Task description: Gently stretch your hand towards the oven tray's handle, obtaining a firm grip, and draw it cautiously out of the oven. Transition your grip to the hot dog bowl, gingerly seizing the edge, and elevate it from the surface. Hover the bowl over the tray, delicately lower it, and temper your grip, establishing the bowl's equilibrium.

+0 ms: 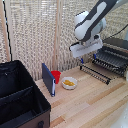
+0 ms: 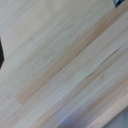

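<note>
**Tray drawn out, bowl waits on the counter**

Nearest the exterior camera stands the big black bin [image 1: 20, 97], filling the lower corner on the exterior view's left. Beyond it, on the pale wooden counter [image 1: 90, 102], a blue upright panel [image 1: 48, 79] and a small red cup [image 1: 56, 76] sit just beside the hot dog bowl [image 1: 69, 83], a round white shallow dish with yellow-orange food inside, upright and untouched.

The oven [image 1: 116, 52] is at the exterior view's right edge. The oven tray [image 1: 100, 70], a black wire rack of thin parallel bars, appears pulled forward from it, its handle [image 1: 94, 74] running along the front edge above the counter.

The end effector [image 1: 82, 61] hangs just above that handle, apart from the bowl. Its fingers are spread wide; the wrist view shows only wood grain and 1 dark fingertip sliver at a corner.

My reading: the pull looks done or nearly so. Next comes a move across to the bowl's rim, calling for a spread end effector and a shallow, careful pinch so the food stays level.
</note>
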Available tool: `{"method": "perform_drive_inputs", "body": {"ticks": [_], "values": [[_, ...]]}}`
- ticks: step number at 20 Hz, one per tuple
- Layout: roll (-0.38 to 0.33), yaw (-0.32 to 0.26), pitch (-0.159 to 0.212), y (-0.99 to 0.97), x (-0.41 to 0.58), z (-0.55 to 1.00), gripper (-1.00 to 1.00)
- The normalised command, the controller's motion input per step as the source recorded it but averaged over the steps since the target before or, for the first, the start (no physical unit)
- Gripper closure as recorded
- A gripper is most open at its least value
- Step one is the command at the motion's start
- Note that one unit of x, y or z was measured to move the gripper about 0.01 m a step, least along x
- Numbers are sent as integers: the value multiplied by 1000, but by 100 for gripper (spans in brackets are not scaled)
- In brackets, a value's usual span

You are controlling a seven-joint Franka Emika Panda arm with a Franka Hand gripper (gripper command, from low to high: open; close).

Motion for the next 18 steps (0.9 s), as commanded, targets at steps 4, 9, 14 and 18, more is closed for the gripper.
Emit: {"method": "perform_drive_inputs", "body": {"ticks": [4, 9, 14, 18], "values": [[79, -176, 3, 627, 0, -235, -100], [49, -141, 7, 539, 0, -358, -100], [-15, -22, 31, 139, 38, -285, -100], [-37, 15, 10, -79, 101, -287, -100]]}}
